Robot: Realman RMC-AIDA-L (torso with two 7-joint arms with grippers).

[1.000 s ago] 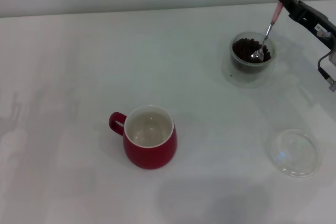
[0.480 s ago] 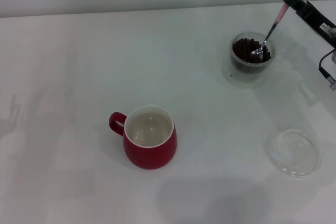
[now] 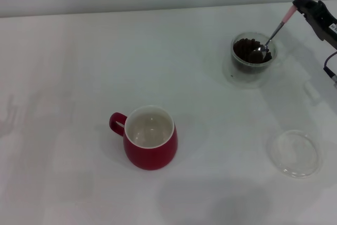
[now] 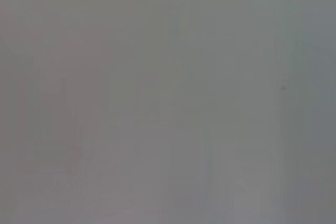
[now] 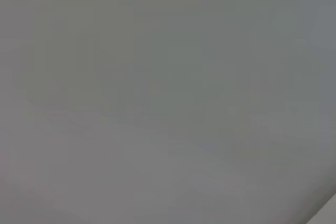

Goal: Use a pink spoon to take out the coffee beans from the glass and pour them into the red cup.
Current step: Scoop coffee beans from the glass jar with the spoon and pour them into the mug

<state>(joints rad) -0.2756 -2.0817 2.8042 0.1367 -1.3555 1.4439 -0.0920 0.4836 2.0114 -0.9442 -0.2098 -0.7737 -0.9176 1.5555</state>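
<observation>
The glass (image 3: 251, 60) stands at the back right of the table in the head view, filled with dark coffee beans (image 3: 246, 49). My right gripper (image 3: 301, 3) comes in from the right edge and is shut on the pink handle of the pink spoon (image 3: 274, 33). The spoon slants down and its metal bowl rests on the beans at the glass's right side. The red cup (image 3: 150, 137) stands upright left of the table's middle, white inside, handle to the left. The left gripper is out of view. Both wrist views show only blank grey.
A flat shallow clear round dish (image 3: 294, 153) lies at the front right, well below the glass. The white table (image 3: 79, 67) runs back to a wall edge along the top.
My right gripper has moved to the right and slightly down, tilting the spoon flatter. The spoon's bowl has turned but stayed at about the same place in the glass. The cup and dish have not moved.
</observation>
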